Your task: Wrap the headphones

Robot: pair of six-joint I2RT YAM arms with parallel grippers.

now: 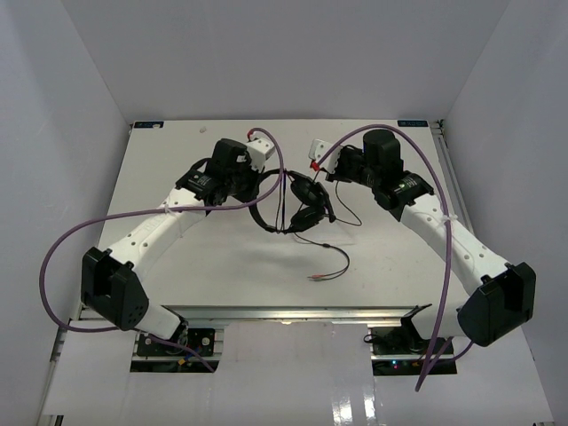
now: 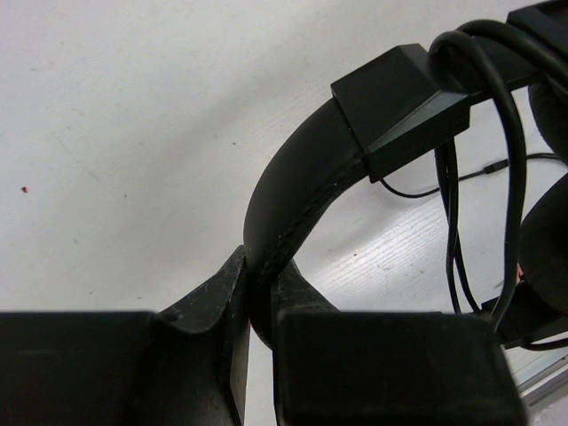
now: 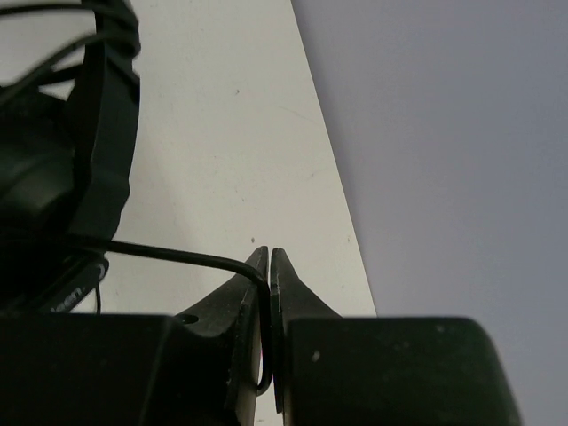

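The black headphones (image 1: 302,206) are held up between the two arms at mid table. My left gripper (image 2: 259,284) is shut on the curved headband (image 2: 293,204). The thin black cord (image 2: 510,151) loops over the slider block (image 2: 399,106) beside an earcup (image 2: 546,257). My right gripper (image 3: 269,266) is shut on the cord (image 3: 177,256), which runs left to the headphones (image 3: 53,151). The rest of the cord trails down to the table and ends in reddish plugs (image 1: 318,278). In the top view the left gripper (image 1: 264,182) and the right gripper (image 1: 330,169) flank the headphones.
Thick purple arm cables (image 1: 275,177) arc over both arms. The table's (image 1: 222,266) back edge and the grey wall (image 3: 444,133) are close to my right gripper. The enclosure walls surround the table on three sides.
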